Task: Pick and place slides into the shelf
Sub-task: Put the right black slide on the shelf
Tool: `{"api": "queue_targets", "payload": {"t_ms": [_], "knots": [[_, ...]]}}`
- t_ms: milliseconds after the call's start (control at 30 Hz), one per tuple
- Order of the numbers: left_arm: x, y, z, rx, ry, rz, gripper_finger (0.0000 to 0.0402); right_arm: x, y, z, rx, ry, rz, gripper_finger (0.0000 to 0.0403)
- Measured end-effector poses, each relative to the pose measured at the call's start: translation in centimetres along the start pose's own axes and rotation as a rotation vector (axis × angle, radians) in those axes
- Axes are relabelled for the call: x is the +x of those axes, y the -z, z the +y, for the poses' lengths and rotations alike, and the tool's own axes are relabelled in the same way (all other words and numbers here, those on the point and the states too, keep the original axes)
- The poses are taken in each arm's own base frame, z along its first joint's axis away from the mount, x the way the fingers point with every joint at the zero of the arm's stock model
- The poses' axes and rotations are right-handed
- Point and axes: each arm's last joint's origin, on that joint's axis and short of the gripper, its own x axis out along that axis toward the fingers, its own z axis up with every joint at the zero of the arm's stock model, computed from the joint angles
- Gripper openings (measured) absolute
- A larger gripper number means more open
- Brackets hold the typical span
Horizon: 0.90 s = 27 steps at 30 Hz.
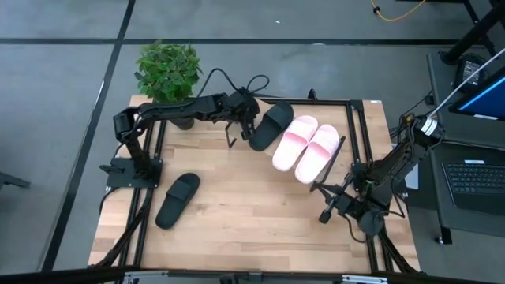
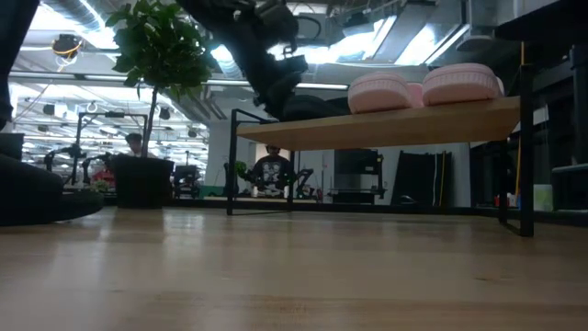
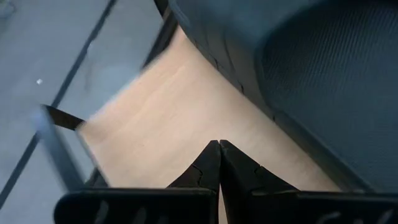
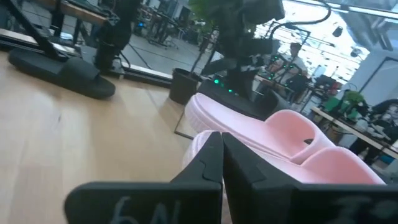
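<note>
Hovering with its fingers closed on nothing, the left gripper (image 1: 246,124) is just beside a black slide (image 1: 271,125) on the shelf (image 2: 386,124). Two pink slides (image 1: 306,147) lie next to it. Another black slide (image 1: 177,199) lies on the table (image 1: 237,213). The right gripper (image 1: 324,214), closed, waits near the table's front right.

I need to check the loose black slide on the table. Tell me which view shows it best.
The high view: the black slide lies whole and unobstructed on the tabletop, near the left arm's base. The right wrist view shows it far off, side-on. The low view catches only a dark shape at its edge. The left wrist view doesn't show it.
</note>
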Motion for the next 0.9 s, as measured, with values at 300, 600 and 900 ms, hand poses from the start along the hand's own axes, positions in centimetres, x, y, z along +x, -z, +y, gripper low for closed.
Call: {"api": "queue_targets", "payload": {"t_ms": [300,600,900], "knots": [[0.8,0.1,-0.7,0.007,0.077,0.002,0.0,0.4,0.0,-0.1,0.0,0.017,0.007,0.0004],[0.6,0.0,-1.3,0.011,0.274,-0.03,0.0,0.4,0.0,-0.1,0.002,0.017,0.007,0.0004],[0.3,-0.4,-1.4,0.012,0.361,-0.057,0.0,0.4,0.0,-0.1,0.003,0.016,0.007,0.0004]]}}
